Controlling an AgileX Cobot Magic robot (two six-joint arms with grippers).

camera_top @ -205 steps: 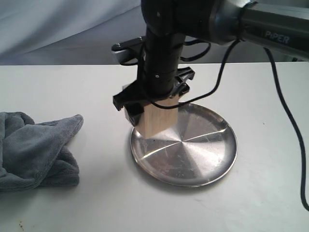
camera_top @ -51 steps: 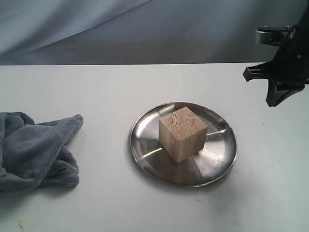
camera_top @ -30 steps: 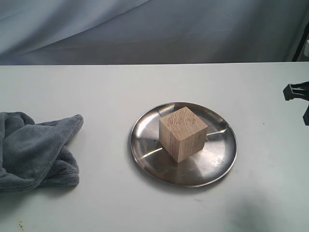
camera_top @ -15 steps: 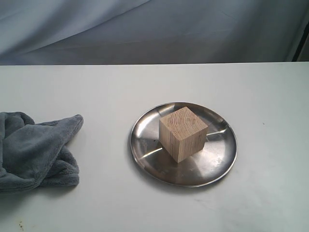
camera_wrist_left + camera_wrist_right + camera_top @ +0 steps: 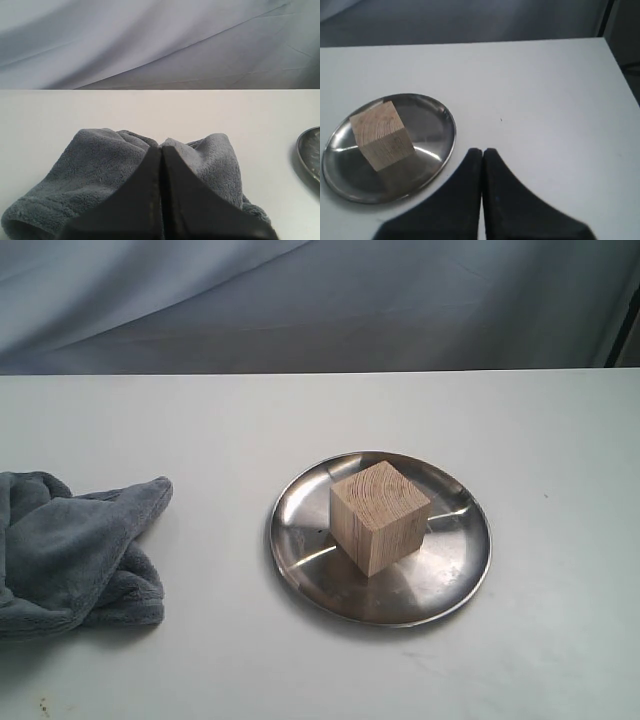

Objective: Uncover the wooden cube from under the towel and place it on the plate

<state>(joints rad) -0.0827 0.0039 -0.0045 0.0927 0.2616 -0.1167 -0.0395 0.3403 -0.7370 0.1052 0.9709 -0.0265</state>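
1. Currently: cube [image 5: 378, 517] sits flat on the plate [image 5: 445, 575], near its middle and well inside the rim, with one corner turned toward the exterior camera. Nothing touches it.
2. Towel [image 5: 70, 550] lies bunched on the tabletop [image 5: 200, 420] at the left, well apart from the plate.
3. Right claw [image 5: 482, 151]: fingers pressed together, empty, held high and well back from the plate. Left claw [image 5: 161, 149]: fingers together too, no cloth between them, with the towel just behind the tips.
4. Neither arm shows in the exterior view.
5. Judgement: placement looks done, so the step in hand is getting clear. To do it well:
   - Have each arm raised before any sideways travel.
   - Keep the right claw off the plate rim. A shiny dish likely slides easily, and the cube would ride with it.
   - Keep the left tips from snagging fleece and dragging the towel toward the plate.
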